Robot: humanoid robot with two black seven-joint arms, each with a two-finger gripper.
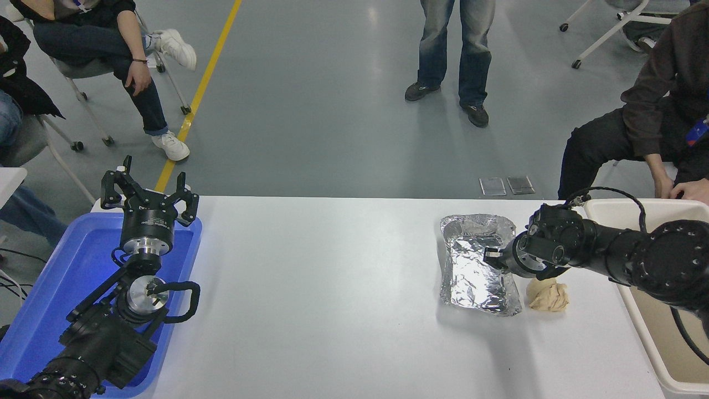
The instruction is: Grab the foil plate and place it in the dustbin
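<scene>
Right hand (490,257) sat at the right rim of the foil plate (476,271), fingers pointing left over it; whether they pinched the rim or were spread couldn't be told. Foil plate lay flat on the white tabletop (332,288), just left of a tan paper wad (547,295). Dustbin (642,213) stood at the right edge, behind the arm. Left hand (148,191) was parked over the blue tray (55,288), fingers spread wide.
</scene>
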